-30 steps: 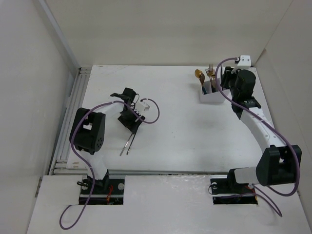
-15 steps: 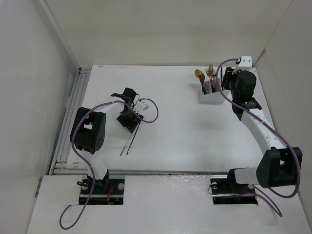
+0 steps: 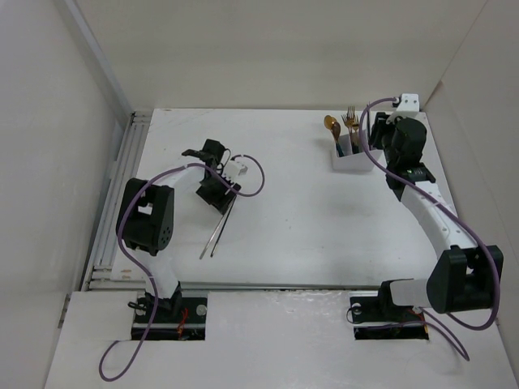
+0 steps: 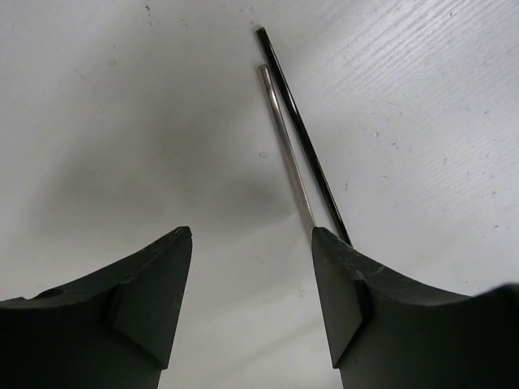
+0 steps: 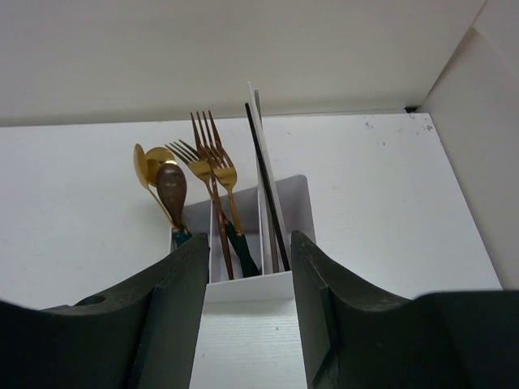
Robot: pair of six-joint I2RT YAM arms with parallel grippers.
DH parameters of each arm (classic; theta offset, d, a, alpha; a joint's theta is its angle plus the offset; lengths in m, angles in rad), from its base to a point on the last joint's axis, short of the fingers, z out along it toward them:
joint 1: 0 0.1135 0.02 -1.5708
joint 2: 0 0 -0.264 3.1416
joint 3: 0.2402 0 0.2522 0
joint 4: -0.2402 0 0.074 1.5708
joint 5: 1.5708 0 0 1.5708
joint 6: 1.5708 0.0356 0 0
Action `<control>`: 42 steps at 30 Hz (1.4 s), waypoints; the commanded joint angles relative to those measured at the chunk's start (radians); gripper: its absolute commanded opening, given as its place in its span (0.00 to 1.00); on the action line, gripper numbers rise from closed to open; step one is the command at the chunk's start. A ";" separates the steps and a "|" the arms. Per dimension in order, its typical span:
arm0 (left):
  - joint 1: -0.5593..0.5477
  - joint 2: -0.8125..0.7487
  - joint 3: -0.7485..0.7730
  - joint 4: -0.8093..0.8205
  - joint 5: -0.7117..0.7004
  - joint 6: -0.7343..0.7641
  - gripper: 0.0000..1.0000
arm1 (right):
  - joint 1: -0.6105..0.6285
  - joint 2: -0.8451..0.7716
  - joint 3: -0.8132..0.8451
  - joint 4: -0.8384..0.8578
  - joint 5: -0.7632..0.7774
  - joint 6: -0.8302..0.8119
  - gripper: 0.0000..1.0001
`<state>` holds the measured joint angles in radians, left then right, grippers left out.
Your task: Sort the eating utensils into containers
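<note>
Two thin chopsticks (image 3: pixel 216 231), one silver (image 4: pixel 284 138) and one black (image 4: pixel 302 138), lie side by side on the white table. My left gripper (image 3: pixel 219 197) is open and empty just above their far ends (image 4: pixel 251 237); they pass under its right finger (image 4: pixel 365 308). The white divided container (image 3: pixel 349 160) stands at the back right. It holds gold spoons (image 5: pixel 156 174), gold forks (image 5: pixel 207 154) and chopsticks (image 5: pixel 263 178) in separate compartments. My right gripper (image 3: pixel 375 144) is open and empty, right in front of the container (image 5: pixel 251 285).
White walls close in the table on the left, back and right; the container stands near the right wall corner (image 5: pixel 413 109). A metal rail (image 3: pixel 113 211) runs along the table's left edge. Purple cables (image 3: pixel 255 182) loop off both arms.
My left gripper has shifted slightly toward the far side, over the chopsticks' upper ends. The chopsticks and the right arm have hardly moved.
</note>
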<state>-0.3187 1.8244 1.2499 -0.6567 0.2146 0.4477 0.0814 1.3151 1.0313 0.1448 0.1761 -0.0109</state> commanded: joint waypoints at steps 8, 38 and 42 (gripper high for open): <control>-0.026 -0.016 -0.079 -0.014 -0.027 0.003 0.58 | 0.003 -0.037 -0.014 0.041 0.003 -0.008 0.51; -0.080 0.119 -0.090 -0.014 -0.143 -0.040 0.00 | 0.003 0.009 0.004 0.041 -0.015 -0.018 0.51; -0.016 0.093 -0.006 -0.005 -0.115 -0.050 0.00 | 0.030 0.000 0.013 0.041 -0.041 -0.040 0.49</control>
<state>-0.3836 1.8679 1.2297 -0.7013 0.0349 0.4088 0.0853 1.3220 1.0164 0.1448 0.1654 -0.0242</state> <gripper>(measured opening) 0.024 0.497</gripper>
